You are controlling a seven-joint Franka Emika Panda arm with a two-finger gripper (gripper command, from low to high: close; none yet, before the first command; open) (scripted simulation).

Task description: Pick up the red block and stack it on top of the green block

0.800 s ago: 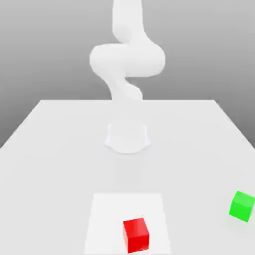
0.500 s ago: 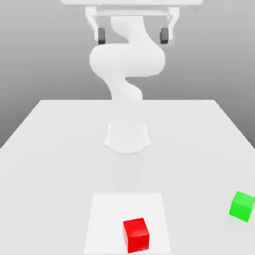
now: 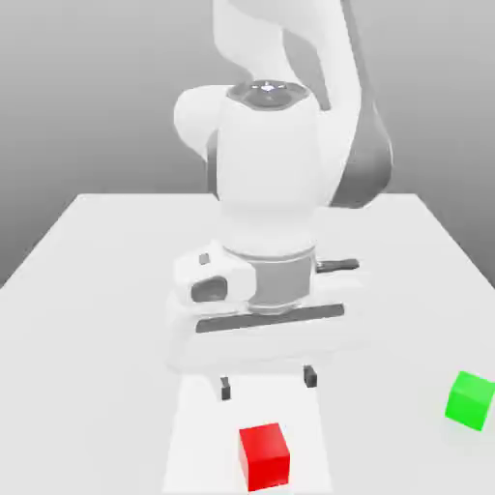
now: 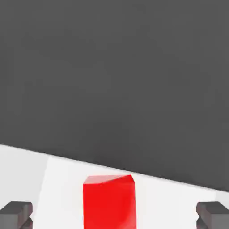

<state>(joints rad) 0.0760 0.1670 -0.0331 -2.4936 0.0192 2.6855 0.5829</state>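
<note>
While the red block (image 3: 264,455) sits nearest the exterior view's camera, close to the front edge of the white table (image 3: 87,280), nothing lies against it or on top of it. It rests flat on a slightly brighter square patch (image 3: 198,425) of the tabletop, toward that patch's front. It is a cube, so no side reads as longer than another; in the exterior view it is turned a little, with one face toward the camera and a narrow sliver of a side face showing on the exterior view's left.

Off toward the exterior view's right, well apart from the red one, the green block (image 3: 472,399) stands on the table by itself, turned so that an edge faces the camera.

Just behind the red block and above the table, the gripper (image 3: 267,383) hangs with its dark fingertips (image 3: 225,389) pointing down and spread wide, nothing between them. In the hand view the fingertips (image 4: 16,214) show at either side, with the red block (image 4: 108,201) lying between them, touching neither.

Farther back rises the bulky white arm (image 3: 269,164), which hides the middle of the table behind it.
</note>
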